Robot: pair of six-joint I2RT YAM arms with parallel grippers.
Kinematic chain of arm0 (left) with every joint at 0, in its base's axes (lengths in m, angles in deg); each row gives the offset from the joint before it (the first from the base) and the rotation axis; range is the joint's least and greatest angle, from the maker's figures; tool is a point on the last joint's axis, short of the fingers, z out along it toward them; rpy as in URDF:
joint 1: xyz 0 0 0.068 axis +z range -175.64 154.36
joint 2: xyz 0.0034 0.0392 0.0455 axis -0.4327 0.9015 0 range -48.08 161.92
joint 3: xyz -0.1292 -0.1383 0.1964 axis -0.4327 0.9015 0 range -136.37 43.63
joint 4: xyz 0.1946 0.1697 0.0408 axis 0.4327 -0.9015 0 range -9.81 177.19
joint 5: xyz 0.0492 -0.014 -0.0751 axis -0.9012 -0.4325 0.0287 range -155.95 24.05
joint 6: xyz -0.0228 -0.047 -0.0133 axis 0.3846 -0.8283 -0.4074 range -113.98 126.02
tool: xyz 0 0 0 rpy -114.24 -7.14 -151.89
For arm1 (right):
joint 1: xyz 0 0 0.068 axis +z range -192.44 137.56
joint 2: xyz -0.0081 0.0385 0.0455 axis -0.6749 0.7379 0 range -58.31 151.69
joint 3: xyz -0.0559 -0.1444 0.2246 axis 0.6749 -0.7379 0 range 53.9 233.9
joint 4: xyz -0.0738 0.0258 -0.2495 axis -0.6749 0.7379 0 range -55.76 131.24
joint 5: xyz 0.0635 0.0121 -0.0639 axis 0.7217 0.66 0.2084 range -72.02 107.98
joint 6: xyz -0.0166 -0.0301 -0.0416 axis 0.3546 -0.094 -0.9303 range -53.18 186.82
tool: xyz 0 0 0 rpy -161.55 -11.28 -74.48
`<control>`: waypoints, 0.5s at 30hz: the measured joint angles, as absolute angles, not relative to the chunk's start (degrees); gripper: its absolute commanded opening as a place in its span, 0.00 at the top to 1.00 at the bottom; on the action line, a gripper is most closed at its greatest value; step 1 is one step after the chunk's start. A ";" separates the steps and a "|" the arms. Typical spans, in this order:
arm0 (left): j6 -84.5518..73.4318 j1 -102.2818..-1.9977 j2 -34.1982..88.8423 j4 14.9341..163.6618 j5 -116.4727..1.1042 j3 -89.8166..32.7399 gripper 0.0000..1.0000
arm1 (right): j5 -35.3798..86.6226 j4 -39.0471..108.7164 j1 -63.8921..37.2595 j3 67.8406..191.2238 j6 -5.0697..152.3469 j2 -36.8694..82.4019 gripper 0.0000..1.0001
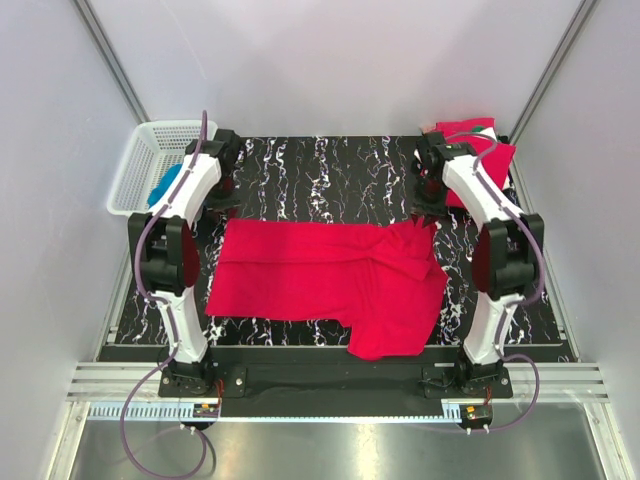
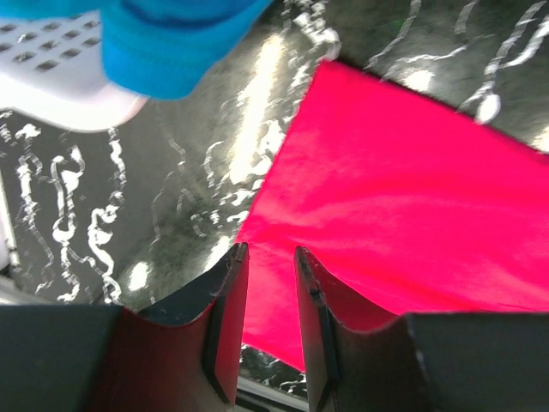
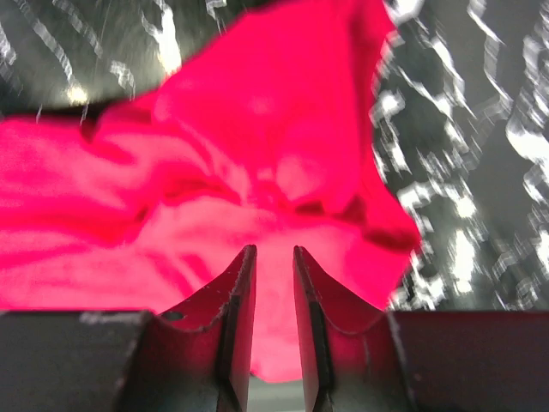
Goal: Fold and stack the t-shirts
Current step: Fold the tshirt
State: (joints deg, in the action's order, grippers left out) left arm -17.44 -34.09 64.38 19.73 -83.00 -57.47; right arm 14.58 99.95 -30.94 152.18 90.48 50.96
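A red t-shirt point(image 1: 320, 270) lies spread on the black marbled table point(image 1: 320, 165), flat on the left and bunched on the right, with one part hanging toward the front edge. My left gripper point(image 1: 222, 195) hovers over its back left corner, jaws a narrow gap apart and empty; the shirt point(image 2: 412, 197) shows past my left gripper point(image 2: 270, 251). My right gripper point(image 1: 428, 205) is over the rumpled back right part point(image 3: 214, 172), and my right gripper point(image 3: 274, 249) is narrowly open and empty. A folded red shirt point(image 1: 462, 128) with white and green on it lies at the back right, partly hidden by the right arm.
A white slotted basket point(image 1: 150, 150) stands at the back left corner with a blue cloth point(image 1: 165, 185) hanging over its rim; the basket point(image 2: 51, 77) and cloth point(image 2: 171, 43) also show in the left wrist view. Grey walls close in the table on three sides.
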 measured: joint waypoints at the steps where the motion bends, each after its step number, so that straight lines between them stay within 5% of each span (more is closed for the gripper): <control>1: -17.33 -34.09 64.64 20.00 -82.39 -58.01 0.68 | 15.00 98.73 -30.91 152.35 90.37 52.93 0.69; 15: -15.02 -34.46 72.53 25.20 -73.28 -64.77 0.67 | 16.70 93.53 -30.87 159.37 91.03 64.93 0.70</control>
